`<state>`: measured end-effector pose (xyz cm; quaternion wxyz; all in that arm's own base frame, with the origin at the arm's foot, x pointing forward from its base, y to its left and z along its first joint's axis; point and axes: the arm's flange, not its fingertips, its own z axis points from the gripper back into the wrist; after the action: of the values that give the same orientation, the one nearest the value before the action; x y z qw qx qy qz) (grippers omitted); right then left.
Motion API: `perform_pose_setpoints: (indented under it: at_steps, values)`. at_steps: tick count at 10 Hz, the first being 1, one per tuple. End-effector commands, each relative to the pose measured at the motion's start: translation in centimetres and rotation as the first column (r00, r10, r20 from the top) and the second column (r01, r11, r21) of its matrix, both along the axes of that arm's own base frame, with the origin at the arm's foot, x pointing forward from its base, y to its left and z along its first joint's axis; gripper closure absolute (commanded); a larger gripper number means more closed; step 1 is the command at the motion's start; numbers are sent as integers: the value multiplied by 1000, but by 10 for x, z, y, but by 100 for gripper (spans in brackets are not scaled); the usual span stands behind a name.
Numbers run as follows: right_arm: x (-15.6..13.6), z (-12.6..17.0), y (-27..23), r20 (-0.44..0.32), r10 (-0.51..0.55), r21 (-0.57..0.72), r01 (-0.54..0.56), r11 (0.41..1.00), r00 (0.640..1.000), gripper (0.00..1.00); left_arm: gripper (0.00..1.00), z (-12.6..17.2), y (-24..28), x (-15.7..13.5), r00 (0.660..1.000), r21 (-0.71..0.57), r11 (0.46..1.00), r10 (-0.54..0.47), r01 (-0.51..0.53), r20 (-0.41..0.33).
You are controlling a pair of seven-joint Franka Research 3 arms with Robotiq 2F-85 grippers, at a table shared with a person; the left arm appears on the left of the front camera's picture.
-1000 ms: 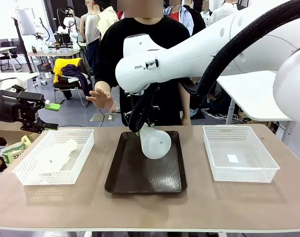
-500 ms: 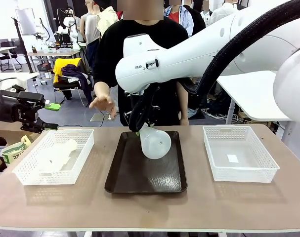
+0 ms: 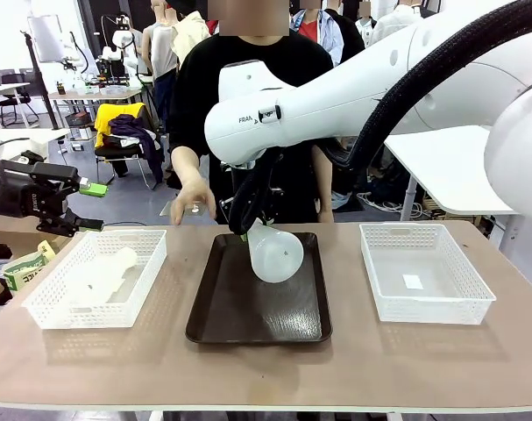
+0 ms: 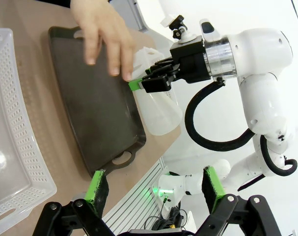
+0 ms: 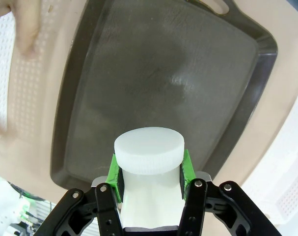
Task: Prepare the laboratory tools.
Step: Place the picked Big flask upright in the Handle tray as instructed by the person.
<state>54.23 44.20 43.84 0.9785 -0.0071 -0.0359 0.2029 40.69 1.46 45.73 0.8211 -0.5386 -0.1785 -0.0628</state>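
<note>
My right gripper [image 3: 246, 224] is shut on the neck of a translucent whitish flask [image 3: 276, 253], which hangs tilted just above the dark brown tray [image 3: 248, 307]. In the right wrist view the flask's round neck end [image 5: 149, 149] sits between the green pads [image 5: 114, 173] over the tray [image 5: 153, 73]. A second flask [image 3: 103, 276] lies on its side in the left white basket [image 3: 46, 311]. At the far left, off the table, my left gripper [image 3: 39, 197] is open and holds nothing. The left wrist view shows its fingers [image 4: 97, 189] apart, with the held flask [image 4: 159, 108] and the tray [image 4: 99, 108] beyond.
The person's hand [image 3: 195, 200] hovers low at the tray's far left corner, close to my right gripper; it shows over the tray as a hand [image 4: 104, 34] in the left wrist view. A white mesh basket [image 3: 423, 303] stands at the right, with a small label inside.
The person's hand has come down and to the right, from raised behind the table to the tray's far left corner. Neither arm nor the held flask has moved.
</note>
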Motion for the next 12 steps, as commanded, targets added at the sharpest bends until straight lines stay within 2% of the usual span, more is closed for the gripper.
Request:
perform_pose_setpoints:
  at_steps: [1, 12]
  values:
    - [0, 0, -1, -2, -2, 1, 2, 1000, 1000, 100, 0, 1, 0, 1, 1000, -18, 1000, 3, -3, 2]
    - [0, 0, -1, -2, -2, 1, 2, 1000, 1000, 100, 0, 1, 0, 1, 1000, -18, 1000, 3, -3, 2]
